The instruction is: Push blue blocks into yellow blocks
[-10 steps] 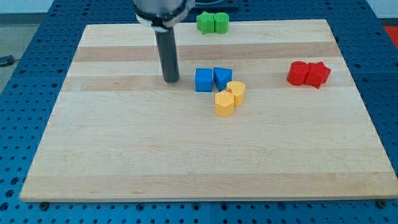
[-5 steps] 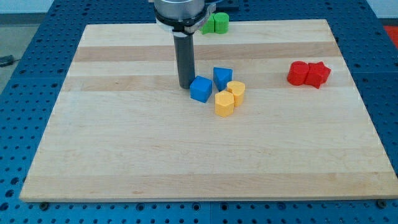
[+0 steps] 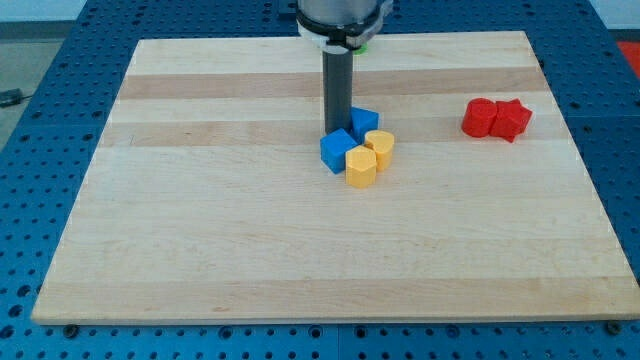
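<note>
My tip [image 3: 336, 133] stands on the wooden board just above a blue cube [image 3: 338, 152], touching its top edge. A second blue block [image 3: 364, 121], wedge-like, sits right of the rod and partly behind it. Two yellow blocks lie close together: one [image 3: 361, 166] touches the blue cube's right side, the other [image 3: 380, 146] sits just below the second blue block. All of these form one tight cluster near the board's middle.
Two red blocks [image 3: 496, 118] sit together at the board's right. A green block [image 3: 364, 42] peeks out behind the arm at the view's top edge. The board [image 3: 200, 220] lies on a blue perforated table.
My tip moved right from the left of the blue cube to above it. The blue cube turned and slid right and down until it met the lower yellow block.
</note>
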Controlling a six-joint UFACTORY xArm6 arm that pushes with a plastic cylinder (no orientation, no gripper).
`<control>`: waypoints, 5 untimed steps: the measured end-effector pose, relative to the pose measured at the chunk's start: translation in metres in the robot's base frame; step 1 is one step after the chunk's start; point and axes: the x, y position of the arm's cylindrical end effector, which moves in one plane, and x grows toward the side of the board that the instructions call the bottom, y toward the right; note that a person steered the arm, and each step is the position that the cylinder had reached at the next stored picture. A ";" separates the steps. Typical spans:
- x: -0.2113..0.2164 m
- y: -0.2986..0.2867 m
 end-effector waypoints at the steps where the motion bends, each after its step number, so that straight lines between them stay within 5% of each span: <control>1: 0.002 0.000; 5: -0.021 0.027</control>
